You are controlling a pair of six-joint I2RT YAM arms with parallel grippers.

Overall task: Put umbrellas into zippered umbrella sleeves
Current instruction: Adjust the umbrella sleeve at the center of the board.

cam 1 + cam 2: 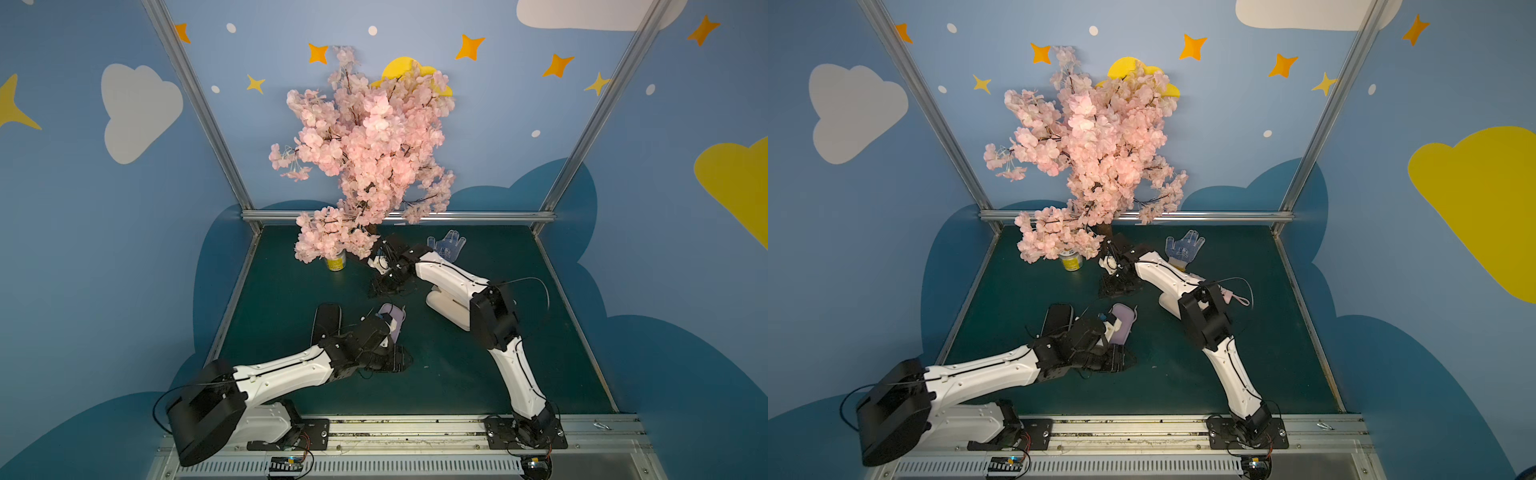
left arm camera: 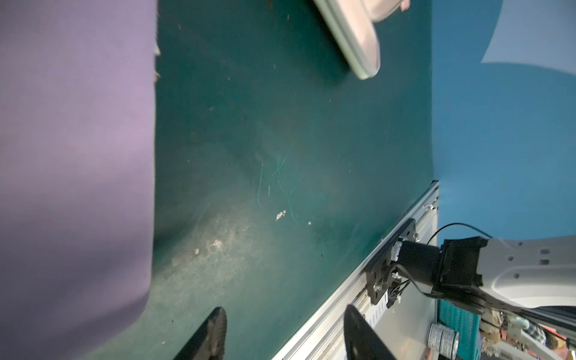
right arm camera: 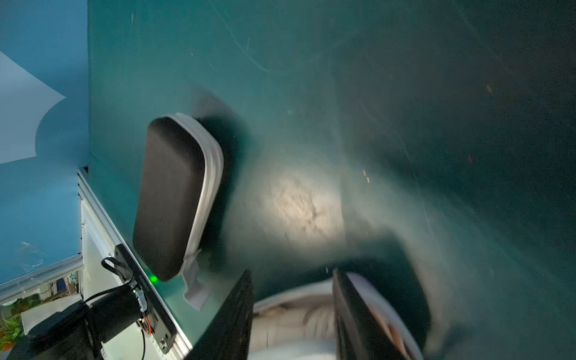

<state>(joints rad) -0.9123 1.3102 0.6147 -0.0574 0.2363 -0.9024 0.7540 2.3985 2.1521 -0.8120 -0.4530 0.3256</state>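
Aluminium rail (image 1: 415,432) fronts green mat (image 1: 457,374) bearing black sleeve (image 1: 328,320), within blue cloud-painted walls (image 1: 83,249).

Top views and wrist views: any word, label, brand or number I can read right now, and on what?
No text is legible.
The small yellow-labelled can: dark print, too blurred to read.
The white-and-blue dotted work glove: blue patch, no letters readable.
The silver tin in the left wrist view: label blurred.
No other text visible.

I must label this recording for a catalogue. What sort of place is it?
Probably a robot test cell dressed like a playroom: a left arm and a right arm bolted to a metal rail beside a green table, blue walls painted with clouds and stars, and an artificial blossom tree.
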